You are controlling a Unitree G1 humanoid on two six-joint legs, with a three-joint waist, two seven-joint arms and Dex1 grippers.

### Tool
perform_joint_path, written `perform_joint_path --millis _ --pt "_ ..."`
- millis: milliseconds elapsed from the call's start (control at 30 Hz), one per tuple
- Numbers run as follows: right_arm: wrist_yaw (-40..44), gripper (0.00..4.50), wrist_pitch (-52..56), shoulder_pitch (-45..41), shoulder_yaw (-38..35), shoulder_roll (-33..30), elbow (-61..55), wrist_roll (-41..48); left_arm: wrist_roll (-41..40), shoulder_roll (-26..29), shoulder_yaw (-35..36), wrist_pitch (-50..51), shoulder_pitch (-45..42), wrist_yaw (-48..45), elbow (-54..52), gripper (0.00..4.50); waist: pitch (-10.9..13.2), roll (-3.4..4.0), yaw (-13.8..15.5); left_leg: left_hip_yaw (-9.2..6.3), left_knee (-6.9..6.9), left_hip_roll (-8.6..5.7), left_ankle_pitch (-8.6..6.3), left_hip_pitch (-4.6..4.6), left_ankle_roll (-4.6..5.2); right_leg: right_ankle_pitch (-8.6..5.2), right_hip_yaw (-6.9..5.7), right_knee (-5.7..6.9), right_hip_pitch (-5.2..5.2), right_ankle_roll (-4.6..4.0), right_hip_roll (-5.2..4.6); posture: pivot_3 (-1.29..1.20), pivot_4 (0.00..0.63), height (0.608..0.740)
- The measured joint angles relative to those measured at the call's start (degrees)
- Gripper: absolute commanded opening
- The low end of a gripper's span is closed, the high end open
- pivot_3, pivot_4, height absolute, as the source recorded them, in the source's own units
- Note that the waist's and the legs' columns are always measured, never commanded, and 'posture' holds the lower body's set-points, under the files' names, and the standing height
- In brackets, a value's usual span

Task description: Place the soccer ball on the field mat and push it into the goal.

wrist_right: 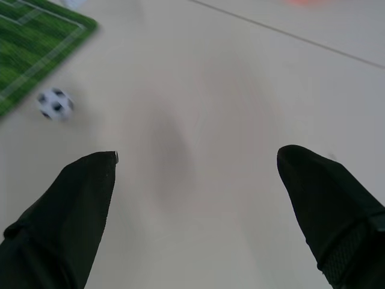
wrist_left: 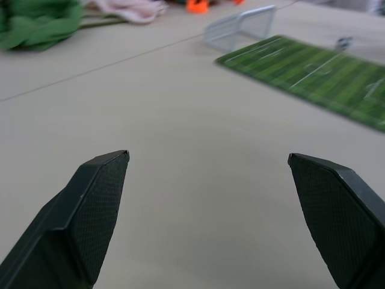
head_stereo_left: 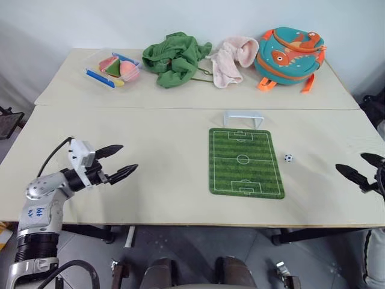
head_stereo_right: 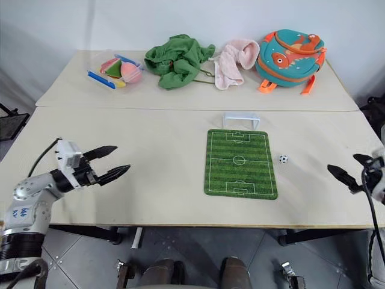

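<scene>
Both grippers are held low over the table [head_stereo_left: 150, 150], the left gripper [head_stereo_left: 123, 161] and right gripper [head_stereo_left: 360, 168] with jaws spread, empty. Beside the field mat [head_stereo_left: 245, 162] the soccer ball [head_stereo_left: 289, 158] is seen, the goal [head_stereo_left: 243, 118] at its far end.

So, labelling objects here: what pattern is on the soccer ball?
The soccer ball is white with black patches, clearest in the right wrist view.

soccer ball [head_stereo_left: 289, 158]: on table [head_stereo_left: 150, 150] | just right of field mat [head_stereo_left: 245, 162]
</scene>
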Motion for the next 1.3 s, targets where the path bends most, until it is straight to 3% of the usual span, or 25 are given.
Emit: perform_joint_path --millis 267,467,800,1167,1300 --pt "3.77 4.47 4.19 -10.36 10.25 3.69 0.95 -1.06 -0.28 -4.72 -6.13 -0.21 -3.33 -3.69 -2.22 4.5 0.01 -0.01 0.05 -0.01 0.08 -0.04 0.0 -0.04 0.0 0.0 -0.04 0.01 0.0 0.0 0.02 0.0 0.15 0.74" --pt "3.43 4.47 2.71 -19.75 16.02 8.52 9.9 -5.13 -0.15 -7.5 -8.22 -2.52 -7.17 -4.43 -1.47 4.5 0.01 -0.01 -0.03 -0.06 0.04 -0.04 0.0 -0.07 0.0 0.0 -0.14 0.03 -0.01 0.0 0.02 0.0 0.15 0.74" --pt "3.55 4.47 -0.26 -20.77 17.55 9.96 14.25 -8.04 -0.25 -7.56 -8.41 -5.97 -3.85 -8.87 -0.31 4.5 0.01 0.0 -0.05 -0.09 0.07 -0.04 0.0 -0.14 0.0 0.0 -0.22 0.01 -0.01 0.0 0.02 0.0 0.15 0.74" --pt "2.8 4.47 -2.28 -19.11 17.31 9.96 15.97 -8.8 1.21 -7.84 -8.82 -17.17 -1.96 -15.61 6.31 4.5 0.01 0.0 -0.05 -0.08 0.11 -0.04 0.0 -0.13 0.0 0.0 -0.2 0.01 0.02 0.0 0.01 0.0 0.15 0.74" --pt "1.68 3.53 -2.69 -19.09 17.13 9.96 16.41 -8.89 1.2 -7.92 -8.82 -17.85 -1.95 -15.61 6.47 4.5 0.01 0.0 -0.06 -0.11 0.13 -0.04 0.0 -0.13 0.0 0.0 -0.2 0.02 0.02 0.0 0.0 0.0 0.15 0.74"
